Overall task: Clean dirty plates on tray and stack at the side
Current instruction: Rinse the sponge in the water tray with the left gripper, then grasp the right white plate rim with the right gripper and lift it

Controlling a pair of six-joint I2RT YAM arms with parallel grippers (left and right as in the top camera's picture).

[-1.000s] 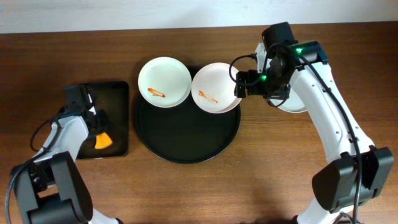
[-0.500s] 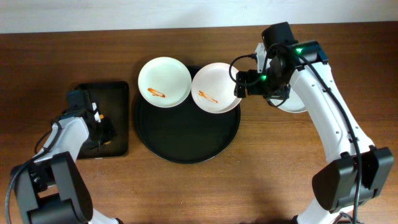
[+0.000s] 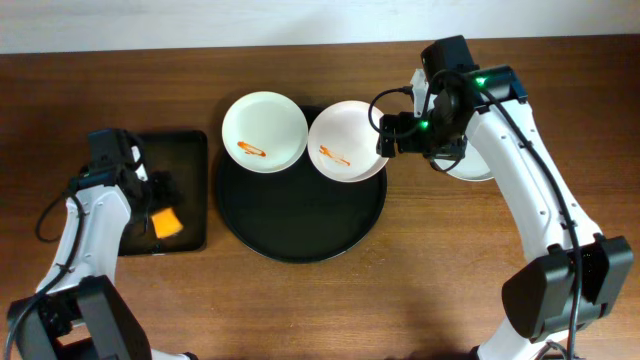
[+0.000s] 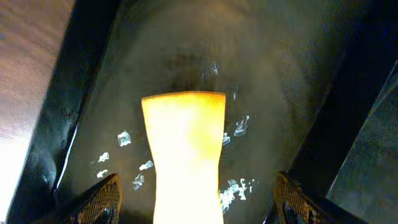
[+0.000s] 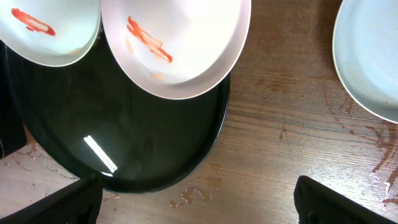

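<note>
Two smeared plates (image 3: 264, 131) (image 3: 347, 141), black tray (image 3: 300, 225), wood-grain tabletop (image 3: 400, 290), white wall (image 3: 200, 20)

Over on the left sits a small rectangular black plastic tray (image 3: 189, 180) with a low raised rim, its long sides running away from me. A bright orange sponge block (image 3: 166, 222) lies flat on its floor, towards the near end. From the left wrist view the sponge (image 4: 185, 149) looks squared-off at its far edge, and the tray floor (image 4: 155, 50) around it is wet, with small glinting water droplets (image 4: 124, 138) scattered on both sides. A pale wall strip (image 3: 200, 20) runs along the back.
</note>
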